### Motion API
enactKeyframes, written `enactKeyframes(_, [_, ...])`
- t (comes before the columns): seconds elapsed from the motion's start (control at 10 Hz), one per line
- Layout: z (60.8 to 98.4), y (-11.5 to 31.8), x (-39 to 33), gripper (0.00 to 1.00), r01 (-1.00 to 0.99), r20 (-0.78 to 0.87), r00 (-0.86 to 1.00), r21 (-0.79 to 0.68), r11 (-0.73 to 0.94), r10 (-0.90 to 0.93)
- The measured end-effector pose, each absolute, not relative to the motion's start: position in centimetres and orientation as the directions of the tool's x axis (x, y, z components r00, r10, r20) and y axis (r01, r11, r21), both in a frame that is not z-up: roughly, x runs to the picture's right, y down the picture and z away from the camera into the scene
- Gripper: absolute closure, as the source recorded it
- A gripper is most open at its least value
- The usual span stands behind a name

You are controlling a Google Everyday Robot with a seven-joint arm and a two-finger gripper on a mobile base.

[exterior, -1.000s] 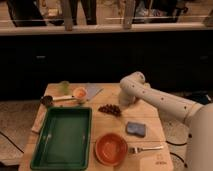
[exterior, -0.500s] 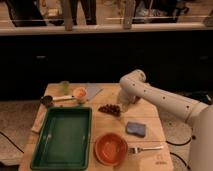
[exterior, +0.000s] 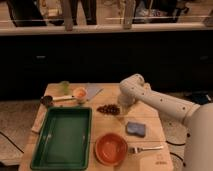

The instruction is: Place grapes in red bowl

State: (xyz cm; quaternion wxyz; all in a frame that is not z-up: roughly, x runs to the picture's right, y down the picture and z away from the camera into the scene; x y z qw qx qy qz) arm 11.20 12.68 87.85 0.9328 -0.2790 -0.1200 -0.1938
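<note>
dark reddish grapes (exterior: 108, 109) lie on the wooden surface (exterior: 152, 119), apart from the red bowl (exterior: 111, 148); the gripper (exterior: 121, 104) sits just beside them, grip state impossible to tell.

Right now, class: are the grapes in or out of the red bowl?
Out: grapes lie on the table, apart from the empty bowl; gripper beside them.

A canteen-like robot lab: a dark serving counter (exterior: 100, 55) stands behind a light wooden desk (exterior: 152, 122), and a white robot arm (exterior: 160, 100) holds its tool (exterior: 123, 102) low over the desk's far half.
</note>
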Motion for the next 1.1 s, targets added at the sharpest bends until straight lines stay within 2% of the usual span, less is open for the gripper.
enactKeyframes(0.2, [86.2, 11.3, 11.5, 0.6, 0.44, 0.333, 0.89, -0.446, 0.78, -0.312])
enactKeyframes(0.3, [86.0, 11.1, 11.6, 0.64, 0.438, 0.334, 0.891, -0.449, 0.779, -0.308])
enactKeyframes(0.4, [86.1, 11.1, 11.5, 0.62, 0.438, 0.337, 0.891, -0.455, 0.776, -0.305])
enactKeyframes(0.5, [86.6, 11.6, 11.3, 0.55, 0.439, 0.342, 0.89, -0.462, 0.771, -0.302])
enactKeyframes(0.8, [88.6, 13.6, 11.2, 0.25, 0.436, 0.341, 0.892, -0.473, 0.765, -0.297])
enactKeyframes(0.9, [88.8, 13.7, 10.9, 0.2, 0.438, 0.338, 0.891, -0.474, 0.764, -0.302])
enactKeyframes(1.1, [87.8, 13.0, 10.8, 0.21, 0.441, 0.337, 0.891, -0.478, 0.759, -0.306])
